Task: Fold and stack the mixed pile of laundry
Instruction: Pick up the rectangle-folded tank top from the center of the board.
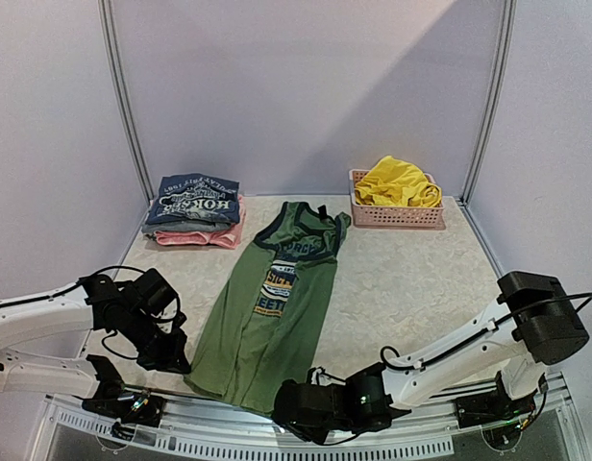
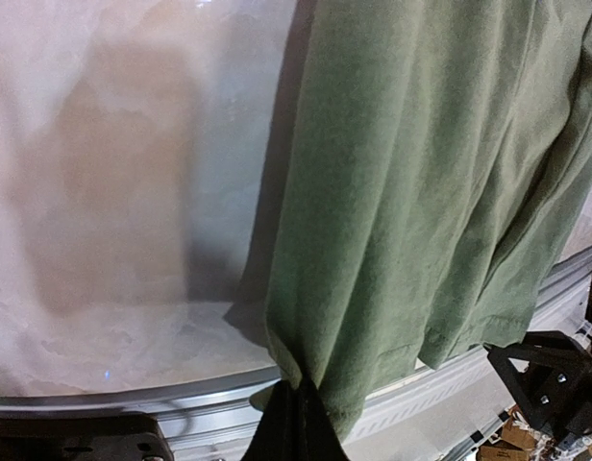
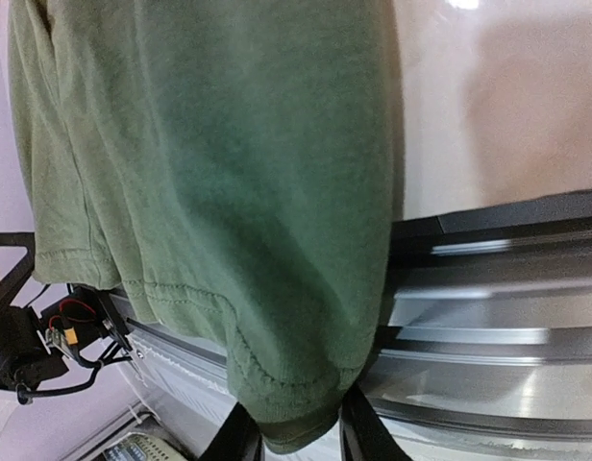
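Working the shirt: laid lengthwise in the middle of the desk, collar far, print up, hem draped over the near edge. Pinched at the left hem corner by the left end effector, pressed fully together on the cloth. Flanked at the right hem corner by the fingers of the right end effector, cloth between them and close to both; cannot tell whether truly clamped.

Looks like the grasp stage of the first fold, with most of the task left. Next, probably: confirm the right pinch, then lift both corners together and carry the hem up toward the collar, keeping level so as not to skew or drag the body.

Beyond the shirt, at far left, a folded stack, blue print on top, grey and pink beneath. At far right, a pink basket holding yellow shorts, heaped above the rim, unfolded, well apart from both end effectors.
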Robot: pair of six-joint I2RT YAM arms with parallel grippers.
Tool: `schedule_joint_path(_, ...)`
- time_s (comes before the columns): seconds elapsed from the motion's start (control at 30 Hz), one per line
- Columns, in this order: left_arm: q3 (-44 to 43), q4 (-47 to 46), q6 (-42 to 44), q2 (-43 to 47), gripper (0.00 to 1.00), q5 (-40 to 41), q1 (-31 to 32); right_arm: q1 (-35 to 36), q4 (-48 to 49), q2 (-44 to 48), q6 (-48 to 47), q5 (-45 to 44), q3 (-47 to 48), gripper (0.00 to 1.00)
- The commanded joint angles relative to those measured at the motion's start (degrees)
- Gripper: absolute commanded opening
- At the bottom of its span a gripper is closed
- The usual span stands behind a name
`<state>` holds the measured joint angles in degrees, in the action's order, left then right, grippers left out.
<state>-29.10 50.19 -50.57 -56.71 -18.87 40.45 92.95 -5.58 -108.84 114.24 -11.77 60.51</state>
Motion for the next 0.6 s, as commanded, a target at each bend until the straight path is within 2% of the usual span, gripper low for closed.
schedule_joint_path(0.0,0.64,0.70,0.27,0.62,0.00,-0.60,-0.54,-0.38,-0.67,-3.24,3.40,0.79,-0.57,0.22)
schedule_joint_path(0.23,0.80,0.98,-0.06,1.48,0.00,-0.39,-0.54,-0.40,-4.11,-1.90,3.54,0.26,-0.40,0.00)
schedule_joint_path(0.37,0.30,0.73,-0.27,2.07,0.00,-1.66,-0.54,-0.35,-8.29,-0.05,3.25,0.34,-0.13,0.00)
schedule_joint_path(0.57,-0.76,-1.76,-4.09,4.14,0.00,-4.49,0.52,-0.96,-21.04,6.36,1.07,0.04,0.10,0.00)
